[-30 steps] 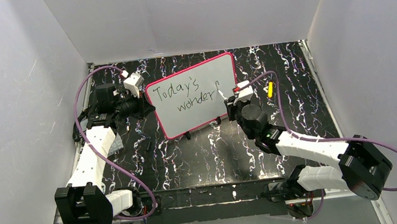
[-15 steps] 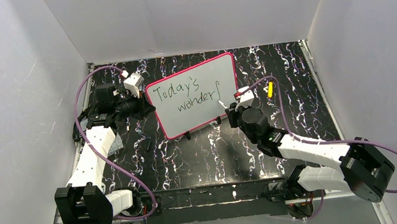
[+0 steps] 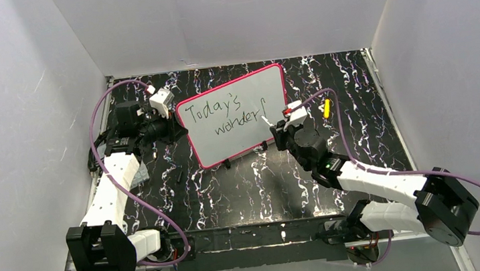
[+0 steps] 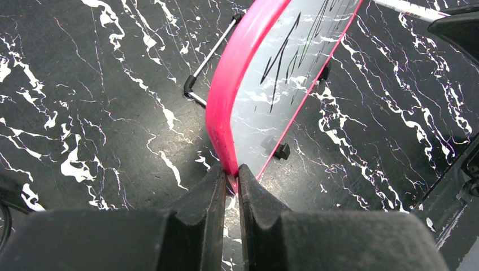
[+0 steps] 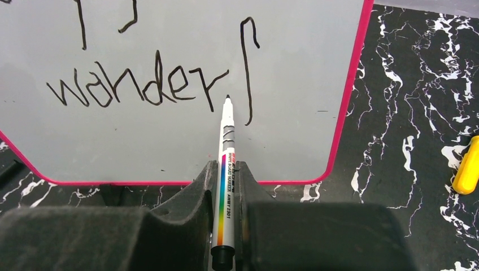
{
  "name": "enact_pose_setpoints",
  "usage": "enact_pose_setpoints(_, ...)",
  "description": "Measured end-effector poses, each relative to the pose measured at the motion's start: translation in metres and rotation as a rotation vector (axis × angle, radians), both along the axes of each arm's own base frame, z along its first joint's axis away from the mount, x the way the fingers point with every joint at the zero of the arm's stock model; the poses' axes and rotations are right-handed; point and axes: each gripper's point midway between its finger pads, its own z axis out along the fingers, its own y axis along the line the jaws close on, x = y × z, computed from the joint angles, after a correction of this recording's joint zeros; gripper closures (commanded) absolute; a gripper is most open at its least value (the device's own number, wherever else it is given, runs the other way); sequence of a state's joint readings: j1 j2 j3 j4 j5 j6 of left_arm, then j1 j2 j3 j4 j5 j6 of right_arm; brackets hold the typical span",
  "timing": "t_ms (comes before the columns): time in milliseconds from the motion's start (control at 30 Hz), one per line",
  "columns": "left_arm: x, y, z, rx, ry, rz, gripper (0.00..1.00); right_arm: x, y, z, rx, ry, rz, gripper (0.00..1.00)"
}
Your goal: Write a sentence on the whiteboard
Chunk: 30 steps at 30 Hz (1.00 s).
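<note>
The whiteboard [image 3: 251,138] was stood upright on its feet at the far middle of the black marbled table [image 3: 256,187]. Its pink left edge was pinched by the closed left gripper [image 4: 230,176]. A marker [image 5: 227,135] was clamped in the right gripper [image 5: 226,169], with its tip held at the sentence [image 3: 236,124], between "wonder" and a tall stroke. A small yellow piece [image 3: 326,107] was left lying right of the board.

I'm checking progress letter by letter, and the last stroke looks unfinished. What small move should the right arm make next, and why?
Probably a short stroke rightward across the hooked stem. That stem after "wonder" has no crossbar, the marker in the right gripper has its tip just left of it, and the left gripper pinches the frame of the whiteboard.
</note>
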State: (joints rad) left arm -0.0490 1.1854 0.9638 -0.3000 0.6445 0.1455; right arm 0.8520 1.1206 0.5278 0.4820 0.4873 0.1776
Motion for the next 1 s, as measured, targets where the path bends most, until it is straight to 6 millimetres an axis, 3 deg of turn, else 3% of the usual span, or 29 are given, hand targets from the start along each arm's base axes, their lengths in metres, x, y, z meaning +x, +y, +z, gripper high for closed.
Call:
enact_pose_setpoints(333, 0.0, 0.0, 0.0, 0.0, 0.0, 0.001, 1.0, 0.007, -0.001, -0.009, -0.043, 0.002, -0.024, 0.99)
enact_pose_setpoints(1000, 0.0, 0.0, 0.0, 0.0, 0.0, 0.0, 1.0, 0.014, -0.014, 0.016, -0.042, -0.072, -0.099, 0.99)
